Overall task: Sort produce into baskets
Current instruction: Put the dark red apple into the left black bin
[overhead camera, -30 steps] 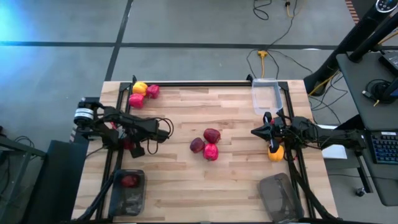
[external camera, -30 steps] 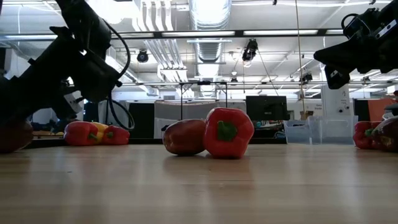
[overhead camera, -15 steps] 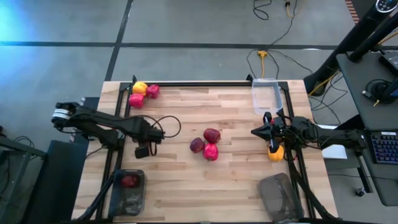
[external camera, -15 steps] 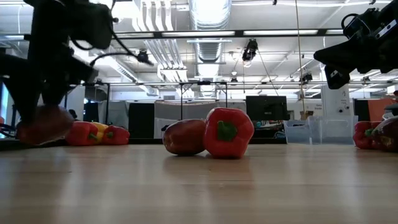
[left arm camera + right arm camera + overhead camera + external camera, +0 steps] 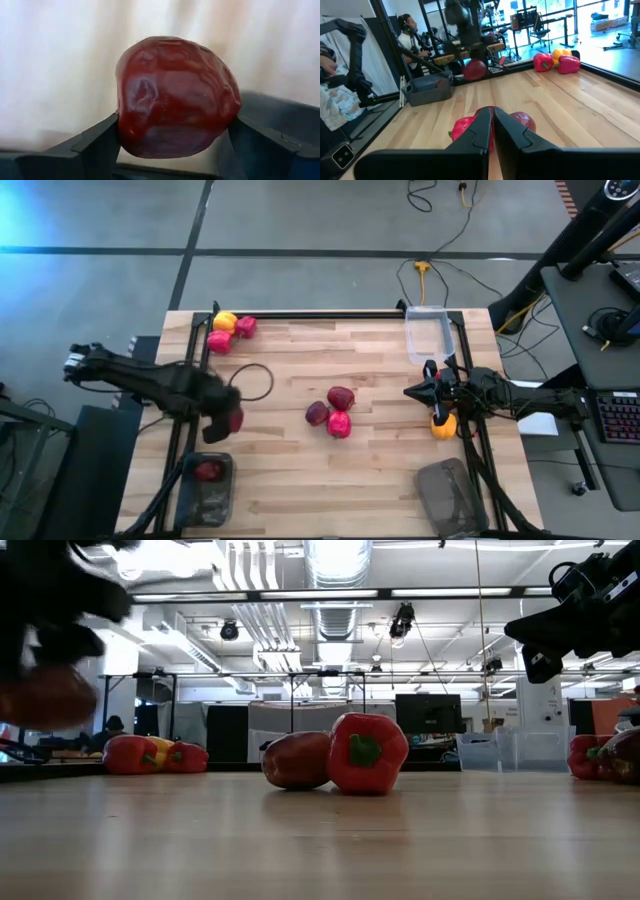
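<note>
Above the dark bin (image 5: 205, 490) holding one apple (image 5: 208, 471), left end effector (image 5: 228, 420) grips another apple (image 5: 175, 97).

Three baskets (image 5: 430, 335), four apples (image 5: 317, 414), at least five peppers (image 5: 339, 425).

Dark red apple (image 5: 175, 97) between black fingers (image 5: 92, 145); pink-red peppers (image 5: 338, 424) and a yellow one (image 5: 225, 321) on pale striped wood (image 5: 370, 470).

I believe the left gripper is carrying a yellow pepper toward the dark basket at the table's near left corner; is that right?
Not quite: the left gripper holds a dark red apple, not a yellow pepper, as the left wrist view shows. The high view places it just short of the dark basket at the near left corner.
</note>
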Controlling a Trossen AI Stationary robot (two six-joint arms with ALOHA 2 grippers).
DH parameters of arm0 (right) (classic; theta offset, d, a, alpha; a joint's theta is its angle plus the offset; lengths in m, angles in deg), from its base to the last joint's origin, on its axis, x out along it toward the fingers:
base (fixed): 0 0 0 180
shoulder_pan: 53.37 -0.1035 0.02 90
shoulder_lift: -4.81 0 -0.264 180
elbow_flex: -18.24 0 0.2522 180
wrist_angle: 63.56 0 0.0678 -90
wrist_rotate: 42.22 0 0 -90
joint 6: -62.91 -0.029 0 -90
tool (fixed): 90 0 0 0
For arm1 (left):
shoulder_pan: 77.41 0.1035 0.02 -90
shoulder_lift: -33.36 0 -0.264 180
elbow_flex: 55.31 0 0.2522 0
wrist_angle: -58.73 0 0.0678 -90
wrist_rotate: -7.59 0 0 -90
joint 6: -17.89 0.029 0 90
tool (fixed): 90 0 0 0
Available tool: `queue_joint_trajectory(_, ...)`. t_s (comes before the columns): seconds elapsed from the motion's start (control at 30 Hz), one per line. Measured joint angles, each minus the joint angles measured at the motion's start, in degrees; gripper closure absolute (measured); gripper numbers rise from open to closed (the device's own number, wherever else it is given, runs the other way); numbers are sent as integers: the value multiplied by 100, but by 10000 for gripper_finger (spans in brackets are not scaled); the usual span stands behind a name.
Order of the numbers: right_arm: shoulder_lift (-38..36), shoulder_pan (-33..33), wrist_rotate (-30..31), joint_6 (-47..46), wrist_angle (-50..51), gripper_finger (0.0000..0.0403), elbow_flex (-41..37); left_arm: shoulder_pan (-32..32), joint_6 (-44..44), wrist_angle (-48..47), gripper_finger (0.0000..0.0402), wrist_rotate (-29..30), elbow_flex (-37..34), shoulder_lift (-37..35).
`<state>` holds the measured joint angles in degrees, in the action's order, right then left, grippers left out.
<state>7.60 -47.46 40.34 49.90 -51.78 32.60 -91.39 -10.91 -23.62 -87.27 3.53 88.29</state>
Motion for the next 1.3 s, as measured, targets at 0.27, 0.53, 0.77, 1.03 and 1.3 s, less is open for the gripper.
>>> queue_joint_trajectory(0.27, 0, 0, 0, -2, 0, 390, 0, -3349, -3100, 480, 84, 177, 12, -1446)
queue_joint_trajectory(0.53, 0, 0, 0, 0, 0, 390, 0, -6847, -5950, 1128, 87, 2399, 12, -1033)
queue_joint_trajectory(0.77, 0, 2, 0, -2, 0, 390, 0, -7313, -6925, 548, 85, 2831, 12, -271)
queue_joint_trajectory(1.03, -1, 1, 0, -2, 0, 390, 0, -7272, -6636, 556, 84, 3237, 12, -12)
queue_joint_trajectory(1.3, 0, 0, 0, -2, 0, 390, 0, -6341, -5754, 506, 68, 4713, 342, -460)
